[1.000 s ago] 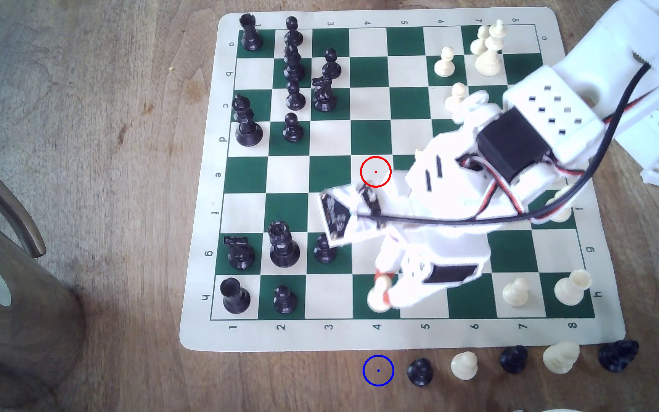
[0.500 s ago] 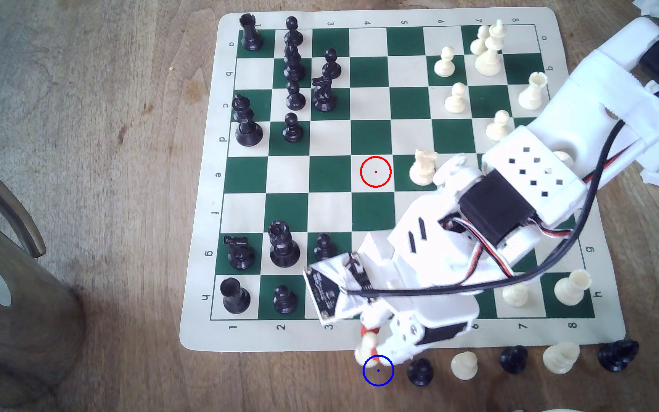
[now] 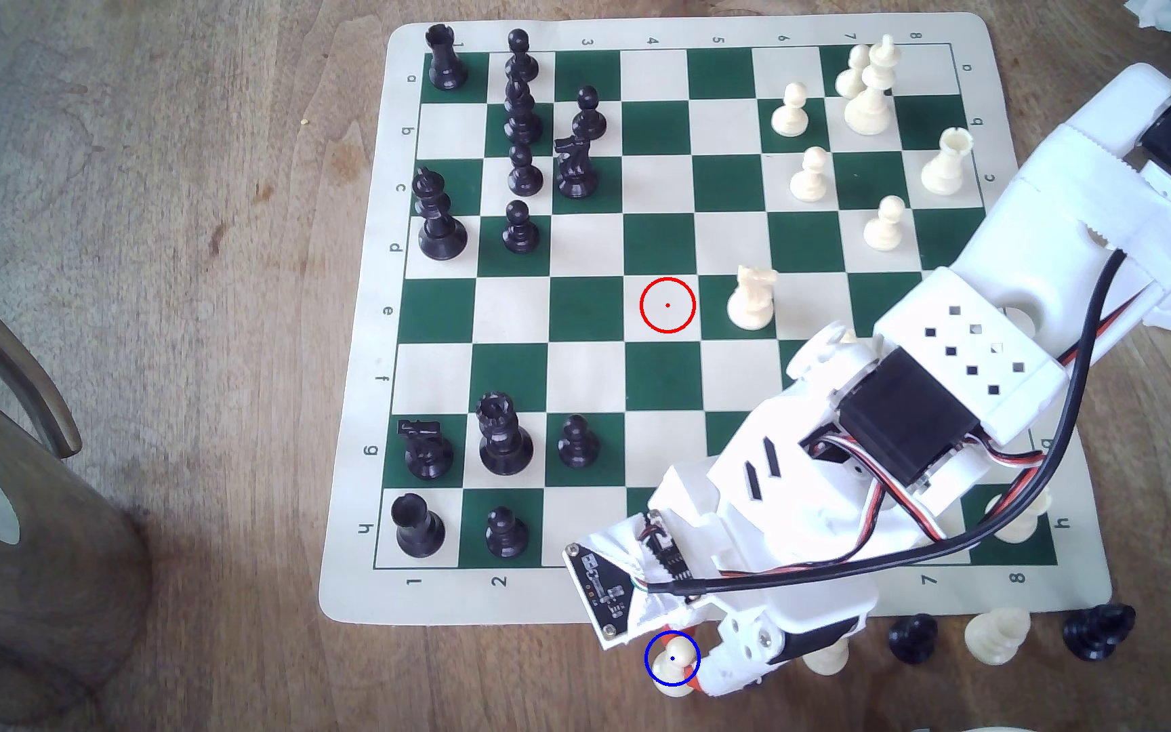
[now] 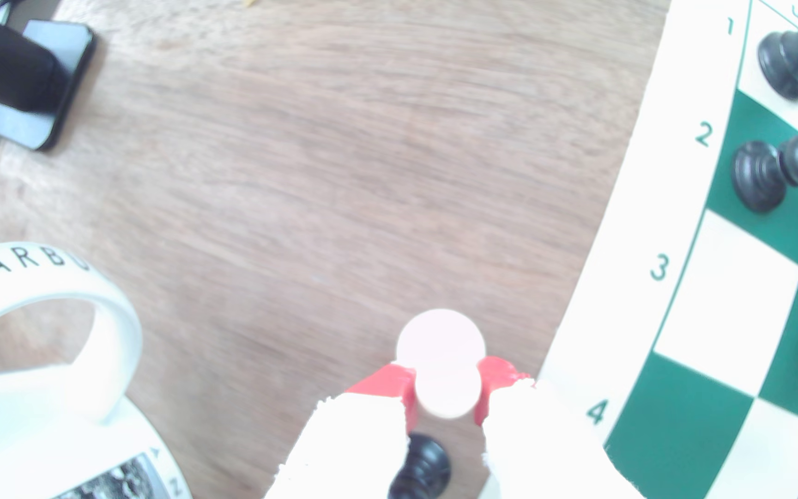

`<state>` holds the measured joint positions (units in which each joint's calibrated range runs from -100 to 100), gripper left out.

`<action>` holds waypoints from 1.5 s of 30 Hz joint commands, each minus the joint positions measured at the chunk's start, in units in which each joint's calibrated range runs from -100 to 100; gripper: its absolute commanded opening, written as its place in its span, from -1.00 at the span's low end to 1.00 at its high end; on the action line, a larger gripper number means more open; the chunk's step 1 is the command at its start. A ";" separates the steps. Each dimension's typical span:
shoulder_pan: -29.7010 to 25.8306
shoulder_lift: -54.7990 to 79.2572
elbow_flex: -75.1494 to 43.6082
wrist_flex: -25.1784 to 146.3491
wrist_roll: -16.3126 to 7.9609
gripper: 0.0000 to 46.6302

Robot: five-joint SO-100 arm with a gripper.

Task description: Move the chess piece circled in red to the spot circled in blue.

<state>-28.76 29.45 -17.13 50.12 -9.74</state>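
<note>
The chess piece, a cream-white pawn [image 3: 675, 660], sits off the board over the bare wood. It is inside the blue ring that marks the spot [image 3: 652, 662]. My gripper [image 3: 687, 654] is shut on the pawn, with a red pad on each side of its neck. In the wrist view the pawn [image 4: 442, 364] is seen from above, squeezed between the red fingertips [image 4: 387, 384]. Whether its base touches the wood I cannot tell. The red ring [image 3: 667, 305] lies on a bare light square of the chess mat [image 3: 357, 598].
A row of captured pieces stands on the wood along the mat's near edge: a black pawn [image 4: 421, 468] right beside my fingers, then a white pawn, a black piece [image 3: 912, 637], a white one [image 3: 997, 635], another black one [image 3: 1097, 630]. A white mug [image 4: 27, 336] and a brown cylinder [image 3: 26, 563] stand nearby.
My gripper carried the pawn from the board's near row, over the mat's edge, into the blue ring. The arm swung toward the near edge, uncovering the white knight and other white pieces.
</note>
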 commanded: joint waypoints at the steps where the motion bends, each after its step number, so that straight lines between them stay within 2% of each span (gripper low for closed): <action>1: 0.72 -1.35 -4.27 0.41 0.10 -0.99; 22: 1.11 -0.93 -3.91 2.38 0.78 -0.96; 23: 1.19 -1.01 -3.91 2.38 0.68 -0.80; 24: 1.42 -1.18 -3.91 2.21 0.49 -0.44; 27: 1.82 -1.35 -3.91 1.56 0.20 -0.05; 33: 2.36 -5.43 1.35 -4.09 -0.05 0.09; 39: 5.10 -12.81 1.71 -4.34 -0.05 0.09; 42: 8.07 -21.22 4.89 -5.32 0.15 0.12; 45: 11.59 -32.42 15.22 -13.26 0.05 0.25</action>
<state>-21.83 18.31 -10.53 45.26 -9.50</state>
